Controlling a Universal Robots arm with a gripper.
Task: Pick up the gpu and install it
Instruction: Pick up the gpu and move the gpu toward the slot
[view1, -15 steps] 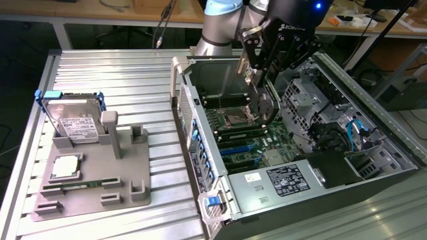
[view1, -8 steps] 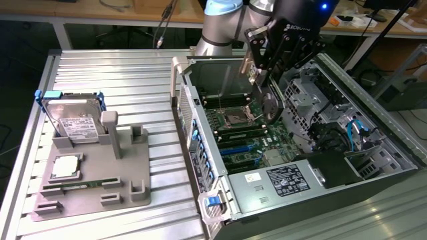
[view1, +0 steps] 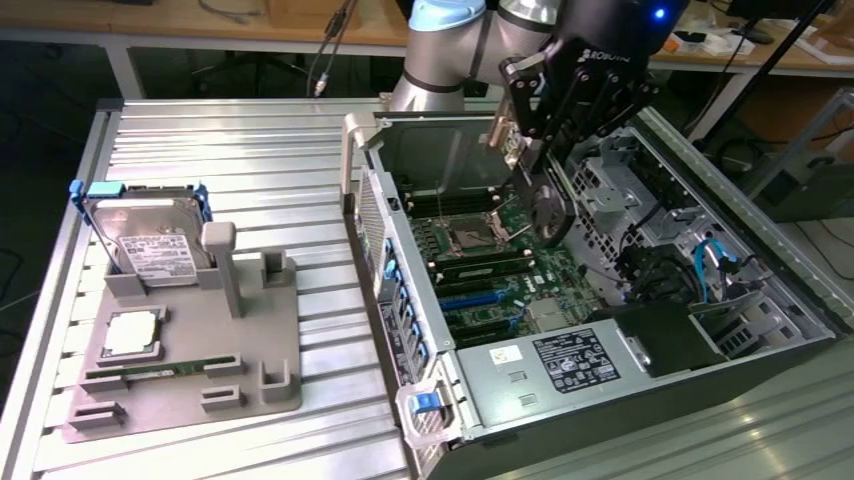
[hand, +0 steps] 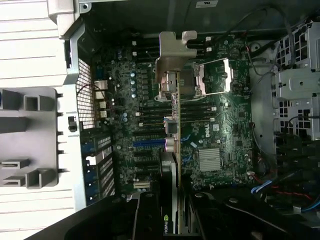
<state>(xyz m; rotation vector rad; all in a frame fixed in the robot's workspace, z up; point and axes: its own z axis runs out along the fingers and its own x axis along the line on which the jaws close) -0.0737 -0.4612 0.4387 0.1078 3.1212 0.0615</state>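
My gripper (view1: 543, 160) is shut on the gpu (view1: 550, 208), which hangs edge-down inside the open computer case (view1: 694, 345). The card's round black fan faces the exterior camera, and its silver bracket (view1: 503, 130) points toward the case's back wall. It hovers above the motherboard (view1: 487, 265), over the CPU socket and memory slots. In the wrist view the gpu (hand: 174, 150) appears edge-on, running from its silver bracket (hand: 175, 57) down to my gripper (hand: 173, 210), whose black fingers (hand: 148, 215) clamp it from both sides. Blue expansion slots (hand: 147, 144) lie just beside the card's edge.
A grey fixture (view1: 200, 340) on the metal table at the exterior view's left holds a hard drive (view1: 150, 235) in a blue frame, a CPU (view1: 131, 333) and a RAM stick (view1: 154, 370). Drive cages and cables (view1: 667, 260) crowd the case's right side.
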